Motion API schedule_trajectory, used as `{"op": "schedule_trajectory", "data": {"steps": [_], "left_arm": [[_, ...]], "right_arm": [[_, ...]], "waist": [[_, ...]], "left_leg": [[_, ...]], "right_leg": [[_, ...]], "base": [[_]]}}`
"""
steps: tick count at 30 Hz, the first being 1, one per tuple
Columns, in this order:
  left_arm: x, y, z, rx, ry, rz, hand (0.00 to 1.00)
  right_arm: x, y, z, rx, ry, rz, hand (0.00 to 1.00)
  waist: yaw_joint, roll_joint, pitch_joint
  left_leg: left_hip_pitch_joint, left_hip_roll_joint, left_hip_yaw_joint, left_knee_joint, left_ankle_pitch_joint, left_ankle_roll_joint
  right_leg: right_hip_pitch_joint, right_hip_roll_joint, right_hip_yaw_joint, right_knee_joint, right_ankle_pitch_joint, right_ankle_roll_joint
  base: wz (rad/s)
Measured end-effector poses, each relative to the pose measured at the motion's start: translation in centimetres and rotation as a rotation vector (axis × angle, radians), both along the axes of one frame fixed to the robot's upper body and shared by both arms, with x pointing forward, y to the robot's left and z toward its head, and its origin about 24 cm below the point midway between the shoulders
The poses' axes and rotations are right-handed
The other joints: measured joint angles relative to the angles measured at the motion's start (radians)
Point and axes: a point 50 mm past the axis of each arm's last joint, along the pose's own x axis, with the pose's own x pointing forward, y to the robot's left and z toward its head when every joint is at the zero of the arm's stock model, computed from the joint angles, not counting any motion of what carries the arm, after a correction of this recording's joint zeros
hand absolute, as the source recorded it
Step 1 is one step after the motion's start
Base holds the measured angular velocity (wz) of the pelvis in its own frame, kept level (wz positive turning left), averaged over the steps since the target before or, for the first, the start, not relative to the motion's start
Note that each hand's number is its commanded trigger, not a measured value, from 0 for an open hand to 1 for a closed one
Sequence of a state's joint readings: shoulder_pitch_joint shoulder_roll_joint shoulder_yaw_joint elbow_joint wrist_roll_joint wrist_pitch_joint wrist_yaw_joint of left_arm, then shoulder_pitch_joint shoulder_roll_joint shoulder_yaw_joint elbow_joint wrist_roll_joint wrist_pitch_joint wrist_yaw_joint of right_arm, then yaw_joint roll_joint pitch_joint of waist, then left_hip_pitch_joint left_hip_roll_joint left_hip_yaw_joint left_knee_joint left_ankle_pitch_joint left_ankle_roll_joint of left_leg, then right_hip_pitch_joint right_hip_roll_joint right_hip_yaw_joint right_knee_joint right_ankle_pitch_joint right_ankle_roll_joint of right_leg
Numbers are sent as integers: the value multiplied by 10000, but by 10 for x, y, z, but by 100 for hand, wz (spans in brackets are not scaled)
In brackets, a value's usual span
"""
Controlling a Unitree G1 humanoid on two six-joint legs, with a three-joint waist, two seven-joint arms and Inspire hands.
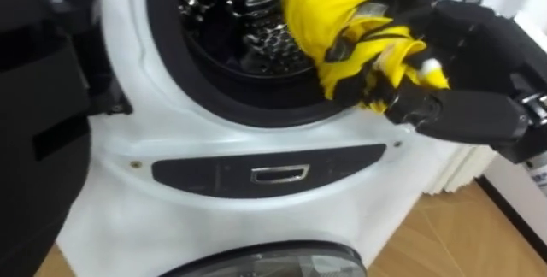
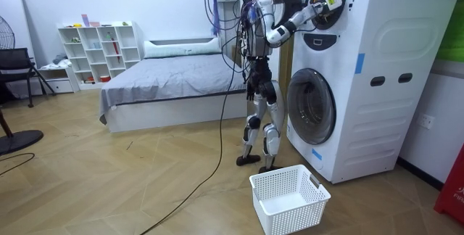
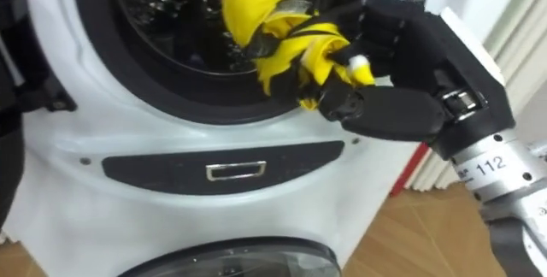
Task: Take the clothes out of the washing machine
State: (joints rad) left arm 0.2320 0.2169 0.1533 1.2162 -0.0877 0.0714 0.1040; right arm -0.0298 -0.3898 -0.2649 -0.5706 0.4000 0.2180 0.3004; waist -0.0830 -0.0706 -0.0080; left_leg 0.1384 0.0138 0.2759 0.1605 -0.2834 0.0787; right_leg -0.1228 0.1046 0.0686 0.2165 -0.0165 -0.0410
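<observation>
Currently: right hand (image 3: 410, 59) clenched round the yellow garment (image 3: 256, 3).
Garment sits at the drum mouth of the upper washing machine (image 1: 128, 132); white basket (image 2: 288, 199) on the floor near the robot.

The right robot hand (image 3: 419, 55) is black, with a white plate and a boxy matte housing across its back and glossy, rounded fingers. A small metal fitting glints at the edge nearest the wrist. Behind it is a silver-grey cylindrical wrist section with dark printed numerals, then a darker grey forearm. In the room view the body is silver-grey with black at the joints and pale covers on the slim legs. A thick bundle of dark cables covers the torso and rises upward, and 1 dark cable trails across the floor.
</observation>
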Motion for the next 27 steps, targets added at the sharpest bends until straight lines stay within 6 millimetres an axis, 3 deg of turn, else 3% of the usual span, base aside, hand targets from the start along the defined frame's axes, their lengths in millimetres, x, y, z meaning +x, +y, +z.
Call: {"op": "schedule_trajectory", "data": {"steps": [2, 11, 18, 19, 23, 27], "left_arm": [[2, -1, 0, -2, -84, -44, 0], [-2, -3, 0, -8, -224, 297, 0], [-5, 3, 2, 256, -168, 389, 0], [-10, 4, 3, 387, -12, 435, 0], [-9, 10, 5, 735, 109, 249, 0], [13, 10, 4, 777, -465, 2, 0]], "right_arm": [[-2, -3, -5, 65, 217, -188, 100], [-15, -24, -11, 1149, 567, -632, 100], [-36, -59, -17, 2175, 844, -2003, 100], [-38, -62, -22, 2268, 1084, -2227, 100], [-47, -78, -52, 2599, 2393, -3207, 100], [-56, -101, -95, 3009, 4019, -5104, 100]], "waist": [[-85, -14, -6], [-149, -444, -31], [-393, -275, -4], [-628, -244, 4], [-890, -209, -8], [-1371, -195, -7]], "left_leg": [[34, 20, 1, 1, -10, -19], [17, 111, 224, 5, -34, -139], [93, 193, 487, 2, -70, -216], [93, 203, 556, 14, -82, -238], [125, 307, 1221, 55, -171, -383], [20, 354, 1869, 51, -182, -434]], "right_leg": [[17, -2, 3, 10, 9, -15], [-1, 107, 108, -101, 60, -126], [-1, 277, 416, -123, 128, -184], [-17, 319, 504, -122, 150, -201], [-97, 581, 1048, -219, 337, -273], [-352, 785, 1566, -282, 520, -282]], "base": [[-5], [-6], [-9], [-26], [-53], [-45]]}}
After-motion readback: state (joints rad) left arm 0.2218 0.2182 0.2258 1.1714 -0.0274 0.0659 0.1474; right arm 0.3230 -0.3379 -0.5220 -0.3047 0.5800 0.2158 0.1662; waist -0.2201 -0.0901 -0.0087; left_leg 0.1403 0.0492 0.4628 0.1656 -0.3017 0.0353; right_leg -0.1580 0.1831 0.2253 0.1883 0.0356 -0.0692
